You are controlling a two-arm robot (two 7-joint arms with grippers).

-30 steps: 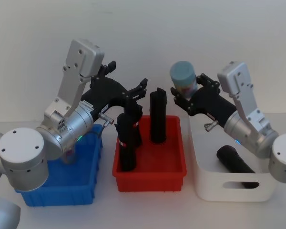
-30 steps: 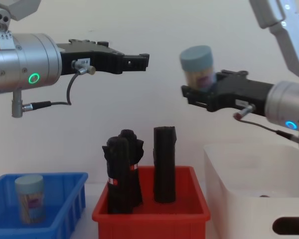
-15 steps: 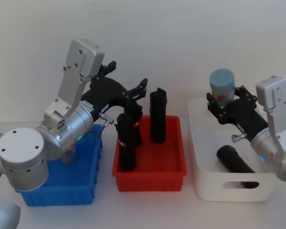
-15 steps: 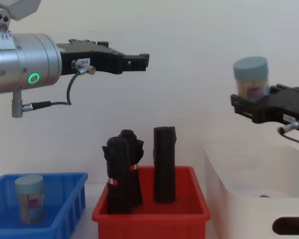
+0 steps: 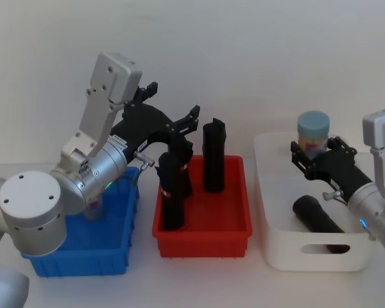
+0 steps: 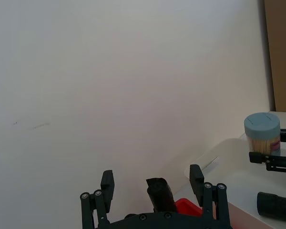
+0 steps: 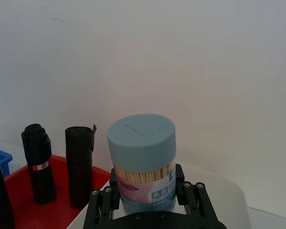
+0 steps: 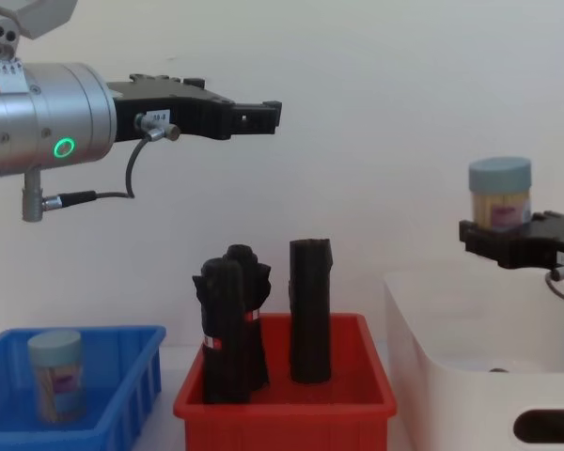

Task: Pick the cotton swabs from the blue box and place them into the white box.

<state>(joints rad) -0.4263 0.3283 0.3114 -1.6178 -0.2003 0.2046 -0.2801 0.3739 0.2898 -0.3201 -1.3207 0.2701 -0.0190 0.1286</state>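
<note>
1. The right claw (image 5: 316, 156) grips one tub of swabs (image 5: 313, 130) upright over the white box (image 5: 276, 212), above its far edge.
2. The right wrist view shows this held tub (image 7: 142, 162) close: a light blue lid, pale sticks packed behind clear plastic, a pink-marked label, and a finger (image 7: 185, 191) pressed to each side.
3. The chest view shows what the head view hides behind the left arm: a second tub (image 8: 56, 374) standing in the blue box (image 8: 122, 395) at the counter's left end.
4. From the head view, a black roll (image 5: 316, 215) lies inside the white box; the chest view hides it behind the box wall.
5. The left claw (image 8: 263, 115) hangs high above the red bin (image 8: 282, 409), fingers spread and holding nothing. The left wrist view shows its two fingers (image 6: 107, 183) apart.
6. Three black rolls (image 5: 213, 157) stand upright in the red bin, between the blue and white boxes.
7. Over the last second, the right claw has carried its tub rightward from the gap between the red bin and white box and lowered it over the white box. The left claw has not moved.
</note>
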